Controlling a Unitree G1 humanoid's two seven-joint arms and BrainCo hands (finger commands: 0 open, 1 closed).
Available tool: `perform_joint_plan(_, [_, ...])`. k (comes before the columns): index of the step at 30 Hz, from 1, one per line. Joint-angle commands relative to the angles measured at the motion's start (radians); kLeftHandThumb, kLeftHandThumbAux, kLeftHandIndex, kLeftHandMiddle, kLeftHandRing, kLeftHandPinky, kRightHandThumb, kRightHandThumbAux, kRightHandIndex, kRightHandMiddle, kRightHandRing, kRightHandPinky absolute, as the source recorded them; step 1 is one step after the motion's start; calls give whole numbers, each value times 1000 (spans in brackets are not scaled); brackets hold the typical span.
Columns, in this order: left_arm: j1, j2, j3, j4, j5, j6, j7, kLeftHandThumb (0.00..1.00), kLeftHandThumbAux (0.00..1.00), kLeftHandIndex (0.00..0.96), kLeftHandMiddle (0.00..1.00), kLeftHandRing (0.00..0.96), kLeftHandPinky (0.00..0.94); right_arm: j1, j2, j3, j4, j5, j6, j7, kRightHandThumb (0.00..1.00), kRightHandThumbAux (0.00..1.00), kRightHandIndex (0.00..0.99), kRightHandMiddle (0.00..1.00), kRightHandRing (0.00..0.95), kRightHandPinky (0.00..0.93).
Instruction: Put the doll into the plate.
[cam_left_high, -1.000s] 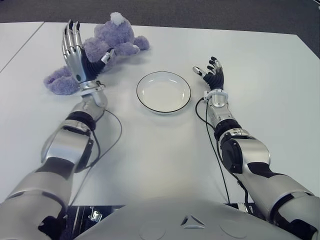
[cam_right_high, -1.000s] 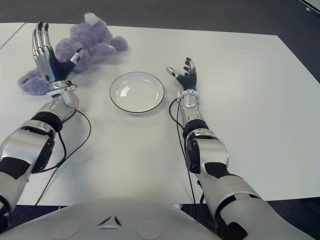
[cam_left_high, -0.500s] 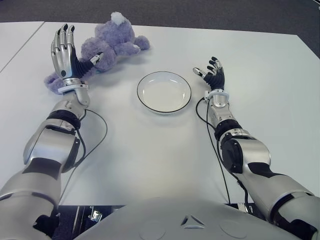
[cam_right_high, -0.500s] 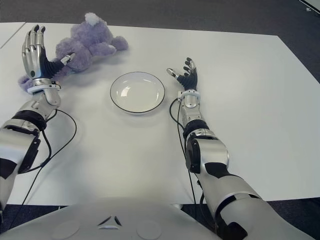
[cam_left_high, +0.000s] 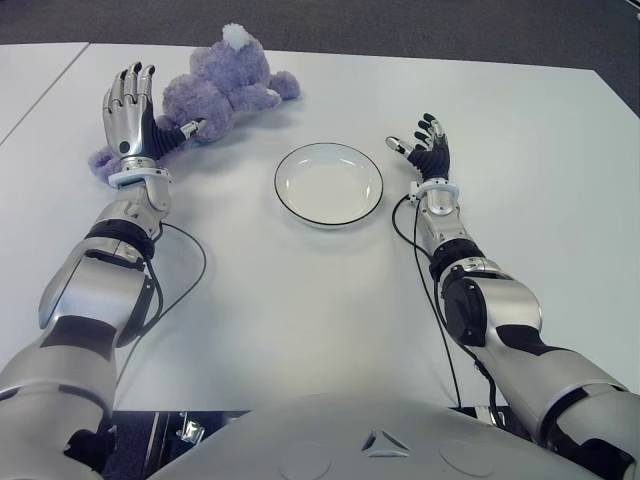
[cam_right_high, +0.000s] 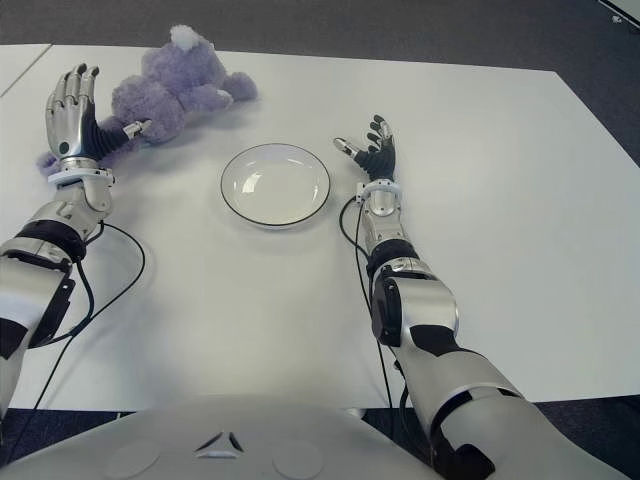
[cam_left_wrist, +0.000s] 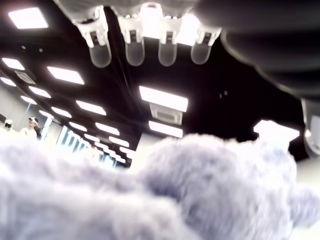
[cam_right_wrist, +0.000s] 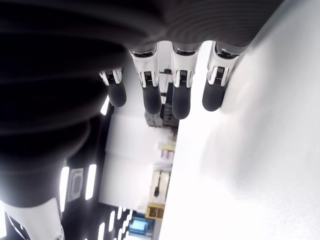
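A purple plush doll (cam_left_high: 215, 85) lies on its side at the far left of the white table (cam_left_high: 300, 300). My left hand (cam_left_high: 130, 110) stands upright just in front of the doll's lower body, fingers spread, palm toward it, holding nothing. The left wrist view is filled with the doll's fur (cam_left_wrist: 210, 195) below the fingertips (cam_left_wrist: 135, 50). An empty white plate (cam_left_high: 328, 184) with a dark rim sits mid-table. My right hand (cam_left_high: 425, 140) shows to the right of the plate, fingers relaxed and empty.
A second white table (cam_left_high: 30, 80) adjoins at the far left. Dark floor (cam_left_high: 400, 25) lies beyond the far edge. Thin black cables (cam_left_high: 190, 270) run along both forearms over the tabletop.
My left hand has moved left and a little lower, from in front of the doll's middle to in front of its feet end. The doll, plate and right hand have stayed put.
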Motion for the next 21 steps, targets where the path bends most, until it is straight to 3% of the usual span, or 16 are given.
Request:
perform_joint_plan(1, [-10, 40, -64, 23, 56, 17, -143, 3, 439, 0, 0, 0, 0, 232, 62, -12, 146, 21, 100, 59, 14, 774, 100, 128, 128, 174])
perform_joint_plan(11, [-27, 64, -62, 51, 22, -45, -319, 0, 489, 0, 0, 0, 0, 229, 57, -18, 146, 32, 98, 70, 28, 781, 105, 129, 131, 176])
perform_joint_plan(21, [-33, 41, -35, 55, -20, -119, -464, 0, 520, 0, 0, 0, 0, 227, 47, -20, 145, 33, 90, 76, 48, 816, 117, 132, 136, 181])
